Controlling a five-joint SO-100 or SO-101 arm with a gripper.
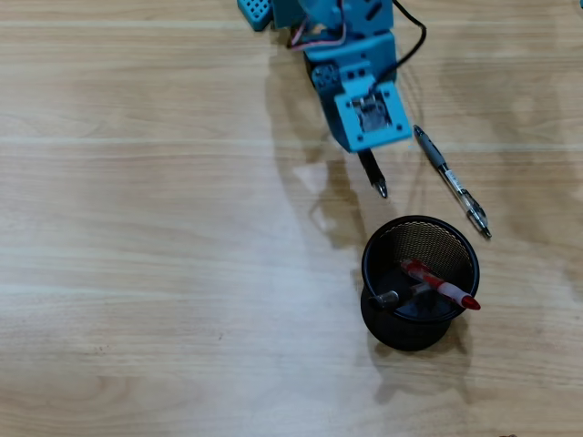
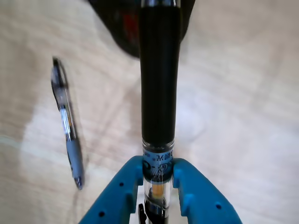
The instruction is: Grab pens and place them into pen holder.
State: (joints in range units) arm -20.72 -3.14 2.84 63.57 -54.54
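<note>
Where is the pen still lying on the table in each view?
Overhead view: the loose pen lies on the table right of the claw, above the mesh cup.
Wrist view: it lies at the left, blurred.
Shared landmark: the black-sleeved pen clamped in the claw, beside it in both views.

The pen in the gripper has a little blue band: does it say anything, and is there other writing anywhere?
Blue band on the held pen: printed marks, too blurred to read.
Grey pen on the table: no readable text.
Pen holder and red pen in the overhead view: no text visible.
</note>
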